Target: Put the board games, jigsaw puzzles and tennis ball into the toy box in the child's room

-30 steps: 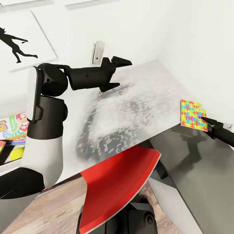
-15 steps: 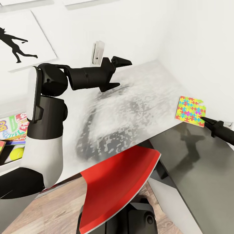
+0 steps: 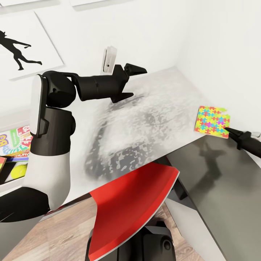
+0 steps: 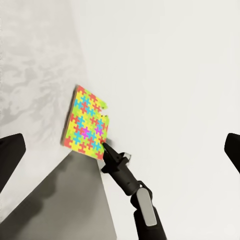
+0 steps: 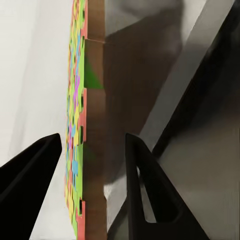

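Observation:
A multicoloured jigsaw puzzle (image 3: 212, 121) sits at the right end of the pale table (image 3: 145, 119), one corner jutting over the edge. My right gripper (image 3: 227, 130) is at that corner. In the right wrist view the puzzle (image 5: 80, 125) is edge-on between the two fingers (image 5: 142, 175), which stand apart from it, open. The left wrist view shows the puzzle (image 4: 87, 125) and the right gripper (image 4: 115, 155) at its corner. My left gripper (image 3: 134, 81) hangs open and empty over the table's far side. At far left the toy box (image 3: 9, 185) holds board games (image 3: 20, 139) and the tennis ball (image 3: 18, 170).
A red chair (image 3: 134, 203) stands pushed against the table's front edge, below me. The lower dark grey side table (image 3: 224, 188) adjoins on the right. White walls close in behind and to the right, with a silhouette picture (image 3: 18, 49).
The jigsaw puzzle has turned a little and shifted slightly left. The right gripper rose a little. The left arm has not moved.

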Controlling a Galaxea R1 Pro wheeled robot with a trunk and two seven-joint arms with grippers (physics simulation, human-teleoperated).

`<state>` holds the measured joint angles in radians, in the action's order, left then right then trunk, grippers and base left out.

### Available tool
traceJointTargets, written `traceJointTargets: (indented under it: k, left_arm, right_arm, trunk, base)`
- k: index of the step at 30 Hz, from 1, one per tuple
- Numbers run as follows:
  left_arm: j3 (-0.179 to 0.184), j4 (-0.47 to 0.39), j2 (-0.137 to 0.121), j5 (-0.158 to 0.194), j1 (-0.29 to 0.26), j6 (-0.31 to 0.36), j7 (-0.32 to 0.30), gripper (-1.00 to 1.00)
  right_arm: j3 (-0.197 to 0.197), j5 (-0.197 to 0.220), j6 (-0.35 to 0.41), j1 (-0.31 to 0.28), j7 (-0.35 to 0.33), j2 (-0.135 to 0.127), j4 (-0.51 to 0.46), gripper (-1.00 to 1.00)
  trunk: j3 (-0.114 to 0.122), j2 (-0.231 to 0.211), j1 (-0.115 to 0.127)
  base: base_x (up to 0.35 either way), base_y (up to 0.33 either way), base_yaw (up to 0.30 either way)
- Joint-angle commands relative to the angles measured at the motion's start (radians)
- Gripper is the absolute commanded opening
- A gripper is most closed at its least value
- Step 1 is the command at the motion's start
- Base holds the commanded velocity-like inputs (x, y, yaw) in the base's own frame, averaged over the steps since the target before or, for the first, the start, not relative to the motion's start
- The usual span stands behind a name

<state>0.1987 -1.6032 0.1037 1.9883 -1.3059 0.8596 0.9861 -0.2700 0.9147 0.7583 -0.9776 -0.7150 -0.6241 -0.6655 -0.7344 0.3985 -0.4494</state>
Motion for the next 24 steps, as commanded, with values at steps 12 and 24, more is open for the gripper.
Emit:
traceJointTargets:
  k: [12, 24]
  left_arm:
    - [0.002, -0.004, 0.002, 0.006, 0.004, 0.000, 0.033, 1.00]
    - [-0.001, -0.004, 0.002, 0.006, 0.034, 0.004, 0.014, 1.00]
  right_arm:
    - [-0.002, 0.000, 0.042, 0.015, -0.001, 0.000, -0.079, -1.00]
    - [-0.002, 0.000, 0.092, 0.062, -0.001, 0.000, -0.201, -1.00]
  trunk:
    - [-0.001, 0.002, -0.001]
    - [-0.001, 0.002, -0.001]
  base:
    - [0.000, 0.000, 0.000]
    - [0.000, 0.000, 0.000]
